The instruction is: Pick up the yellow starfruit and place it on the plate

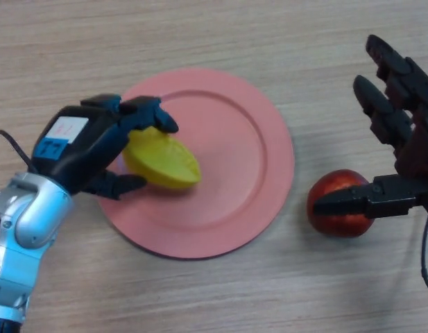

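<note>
The yellow starfruit [165,161] is over the left part of the pink plate [248,159]; I cannot tell whether it rests on the plate or hangs just above it. My left hand [96,149] is curled round the starfruit's left end, fingers above it and thumb below. My right hand [401,132] is at the right edge of the view with its fingers straight and holds nothing.
A red apple [338,205] lies on the wooden table [214,291] just right of the plate. My right hand's thumb [352,202] reaches across the apple's top.
</note>
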`<state>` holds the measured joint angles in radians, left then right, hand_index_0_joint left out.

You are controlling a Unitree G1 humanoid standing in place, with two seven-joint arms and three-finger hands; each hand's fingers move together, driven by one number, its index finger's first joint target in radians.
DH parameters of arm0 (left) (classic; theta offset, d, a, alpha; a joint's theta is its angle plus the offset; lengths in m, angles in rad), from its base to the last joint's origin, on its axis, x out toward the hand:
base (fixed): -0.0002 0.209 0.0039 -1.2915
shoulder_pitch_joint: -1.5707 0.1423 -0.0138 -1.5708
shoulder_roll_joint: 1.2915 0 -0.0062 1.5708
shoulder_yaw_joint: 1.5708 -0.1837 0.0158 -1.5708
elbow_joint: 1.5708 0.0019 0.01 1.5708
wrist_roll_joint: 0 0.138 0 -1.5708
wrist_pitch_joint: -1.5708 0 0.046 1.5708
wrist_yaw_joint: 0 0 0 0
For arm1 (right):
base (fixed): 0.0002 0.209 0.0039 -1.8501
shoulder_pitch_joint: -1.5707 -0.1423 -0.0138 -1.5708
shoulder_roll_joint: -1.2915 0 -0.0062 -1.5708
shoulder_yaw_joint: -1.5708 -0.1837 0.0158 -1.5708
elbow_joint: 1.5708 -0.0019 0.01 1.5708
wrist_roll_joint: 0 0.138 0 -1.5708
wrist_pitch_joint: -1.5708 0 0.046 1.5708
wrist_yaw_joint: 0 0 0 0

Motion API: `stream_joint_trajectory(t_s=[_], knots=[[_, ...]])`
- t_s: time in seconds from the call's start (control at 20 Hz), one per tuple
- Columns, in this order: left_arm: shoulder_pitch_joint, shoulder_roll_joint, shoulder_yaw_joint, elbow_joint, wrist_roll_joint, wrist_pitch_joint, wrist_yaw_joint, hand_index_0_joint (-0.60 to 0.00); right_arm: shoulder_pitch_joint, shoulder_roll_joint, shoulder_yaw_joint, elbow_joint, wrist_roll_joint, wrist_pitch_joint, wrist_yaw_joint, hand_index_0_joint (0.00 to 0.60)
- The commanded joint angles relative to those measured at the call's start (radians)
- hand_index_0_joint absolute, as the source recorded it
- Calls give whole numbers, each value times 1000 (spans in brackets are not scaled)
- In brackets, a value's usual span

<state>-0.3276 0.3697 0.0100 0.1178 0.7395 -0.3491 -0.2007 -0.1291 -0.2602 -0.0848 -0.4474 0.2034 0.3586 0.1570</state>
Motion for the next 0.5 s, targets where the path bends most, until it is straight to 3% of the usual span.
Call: stream_joint_trajectory(t_s=[0.05,0.1,0.15,0.3,0.35,0.4,0.5], knots=[[-34,33,47,-34,44,-34,44,-600,-24,-27,-61,-75,48,-138,-10,0],[-39,36,40,-23,88,-38,51,-600,-28,-26,-61,-72,49,-146,-23,0],[-39,37,40,-21,96,-39,53,-549,-29,-26,-61,-72,49,-147,-26,0],[-42,31,47,-36,75,-22,26,-151,-27,-22,-53,-73,40,-155,-39,0],[-50,25,49,-48,52,-6,18,-52,-26,-19,-45,-77,31,-158,-50,0],[-56,22,52,-62,33,6,23,0,-22,-16,-38,-87,26,-151,-58,0],[-58,15,56,-74,22,13,75,0,-27,-17,-38,-107,23,-131,-66,0]])
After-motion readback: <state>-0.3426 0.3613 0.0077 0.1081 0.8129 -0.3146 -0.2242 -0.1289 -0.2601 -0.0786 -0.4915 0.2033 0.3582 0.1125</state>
